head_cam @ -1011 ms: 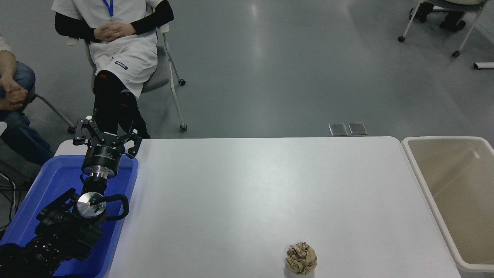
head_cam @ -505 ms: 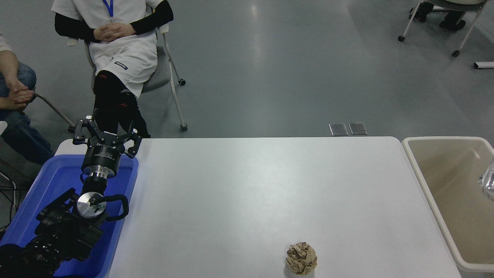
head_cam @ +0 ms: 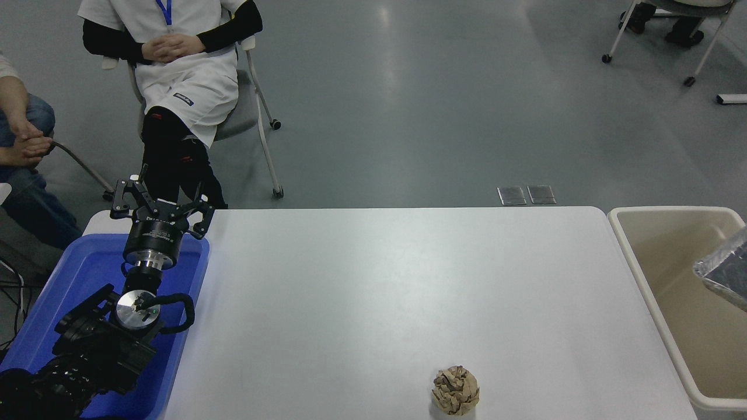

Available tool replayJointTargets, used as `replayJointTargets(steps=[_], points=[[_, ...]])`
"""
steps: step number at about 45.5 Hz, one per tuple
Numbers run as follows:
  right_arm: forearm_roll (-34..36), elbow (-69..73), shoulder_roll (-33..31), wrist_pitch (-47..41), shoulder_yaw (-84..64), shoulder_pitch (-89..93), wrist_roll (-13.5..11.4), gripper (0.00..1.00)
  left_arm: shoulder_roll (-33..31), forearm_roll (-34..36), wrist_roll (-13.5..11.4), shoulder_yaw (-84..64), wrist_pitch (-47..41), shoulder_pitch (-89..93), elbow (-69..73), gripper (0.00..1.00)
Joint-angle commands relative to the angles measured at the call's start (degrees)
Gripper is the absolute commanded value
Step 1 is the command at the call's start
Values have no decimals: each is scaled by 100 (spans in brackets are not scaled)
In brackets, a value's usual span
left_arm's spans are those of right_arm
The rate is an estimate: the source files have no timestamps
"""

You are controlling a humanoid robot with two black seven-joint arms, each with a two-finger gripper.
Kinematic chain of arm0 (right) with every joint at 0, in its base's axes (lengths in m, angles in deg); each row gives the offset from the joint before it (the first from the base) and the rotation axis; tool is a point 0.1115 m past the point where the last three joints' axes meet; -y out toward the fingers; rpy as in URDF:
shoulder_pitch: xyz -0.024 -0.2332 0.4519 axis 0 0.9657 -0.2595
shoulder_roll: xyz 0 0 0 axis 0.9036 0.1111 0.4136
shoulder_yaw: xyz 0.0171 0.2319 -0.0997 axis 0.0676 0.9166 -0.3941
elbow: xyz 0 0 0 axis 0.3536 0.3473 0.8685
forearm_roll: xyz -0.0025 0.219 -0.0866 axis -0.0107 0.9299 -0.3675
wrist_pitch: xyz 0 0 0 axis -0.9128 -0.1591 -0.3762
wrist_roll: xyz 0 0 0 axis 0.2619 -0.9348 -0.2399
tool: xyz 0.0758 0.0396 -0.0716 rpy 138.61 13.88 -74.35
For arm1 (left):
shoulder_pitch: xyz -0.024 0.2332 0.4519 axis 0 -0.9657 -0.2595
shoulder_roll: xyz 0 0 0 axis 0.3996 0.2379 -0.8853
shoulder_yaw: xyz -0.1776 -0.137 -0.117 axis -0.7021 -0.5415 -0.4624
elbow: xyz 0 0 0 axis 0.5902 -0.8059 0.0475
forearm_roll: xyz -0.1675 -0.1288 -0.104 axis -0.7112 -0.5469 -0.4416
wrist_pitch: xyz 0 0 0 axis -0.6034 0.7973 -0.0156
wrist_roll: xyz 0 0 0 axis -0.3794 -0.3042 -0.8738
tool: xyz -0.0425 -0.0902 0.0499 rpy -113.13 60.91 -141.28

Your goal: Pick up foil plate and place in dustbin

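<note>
Foil plate [head_cam: 725, 269] over dustbin [head_cam: 637, 269], right of the table [head_cam: 373, 291].

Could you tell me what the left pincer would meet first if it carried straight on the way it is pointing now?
Probably the legs of the seated person. The left pincer, open, points away over the table's far-left edge, with nothing between. Depth is unclear, so it could pass short of them.

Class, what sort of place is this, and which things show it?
Probably a robotics lab or test room: a black robot arm at a white table, seated people on wheeled chairs, plain grey floor.
</note>
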Motion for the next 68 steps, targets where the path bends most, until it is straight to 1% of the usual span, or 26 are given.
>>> replayJointTargets(steps=[1,8,17,38,39,41,44,45,47,50,53,55,62,68], points=[[408,-779,744,748,187,476,25,0,0,0,0,3,0,0,0,99],[461,-840,840,1126,187,511,43,0,0,0,0,-5,0,0,0,99],[461,-1157,1122,1522,187,687,52,0,0,0,0,-5,0,0,0,99],[576,-1157,1139,1522,205,845,52,0,0,0,0,-5,0,0,0,99],[576,-1157,1131,1522,196,863,52,4,0,0,0,-5,0,0,0,99],[567,-1157,1122,1522,187,872,60,16,0,0,0,-5,0,0,0,99],[567,-1157,1130,1522,187,881,52,24,0,0,0,-5,0,0,0,99],[567,-1157,1130,1531,187,881,60,30,0,0,0,-5,0,0,0,99],[567,-1157,1104,1531,196,881,60,50,0,0,0,-5,0,0,0,99],[567,-1157,1104,1531,196,872,61,54,0,0,0,-5,0,0,0,99],[576,-1157,1095,1531,205,872,61,69,0,0,0,-5,0,0,0,99],[576,-1166,1095,1531,214,863,52,72,0,0,0,-5,0,0,0,99],[576,-1174,1087,1531,205,810,61,75,0,0,0,-5,0,0,0,99],[567,-1192,1078,1531,205,697,61,86,0,0,0,-5,0,0,0,99]])
